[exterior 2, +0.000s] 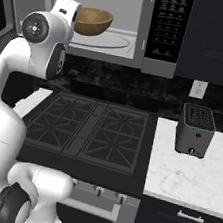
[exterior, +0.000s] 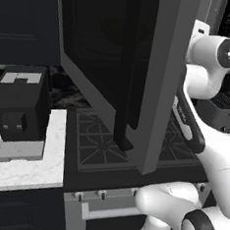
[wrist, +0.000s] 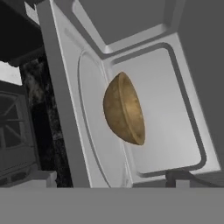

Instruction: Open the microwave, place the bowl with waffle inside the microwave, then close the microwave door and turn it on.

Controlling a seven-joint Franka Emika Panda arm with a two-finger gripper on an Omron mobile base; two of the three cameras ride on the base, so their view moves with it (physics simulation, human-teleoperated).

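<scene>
Left base view. The microwave door (exterior: pixel 116 63), a dark-glass panel in a grey frame, stands swung wide open toward the camera above the stove top (exterior: pixel 97 145); its vertical dark bar handle (exterior: pixel 125 88) runs down the panel and ends just above the burner grates. A black coffee machine (exterior: pixel 20 104) stands on the white marble counter (exterior: pixel 23 170) to the left of the stove. The white arm (exterior: pixel 208 85) rises at the right, behind the edge of the door.

Right base view. The microwave (exterior 2: pixel 146 28) hangs open above the stove, its light grey cavity exposed and the black button panel (exterior 2: pixel 169 23) at its right. The bowl (exterior 2: pixel 92 21), tan-golden, rests inside the cavity on the round turntable plate (exterior 2: pixel 111 41), just beside the upper end of the arm. A small toaster (exterior 2: pixel 195 130) stands on the marble counter to the right of the stove, below a wall outlet (exterior 2: pixel 199 88).

Hand view. The picture is rolled, so the cavity floor appears upright. The bowl (wrist: pixel 124 108) is seen side on, its rounded brownish underside against the turntable plate (wrist: pixel 94 127); the waffle cannot be made out from this angle. The gripper fingers are spread wide and clasp nothing; the bowl sits apart from them.
</scene>
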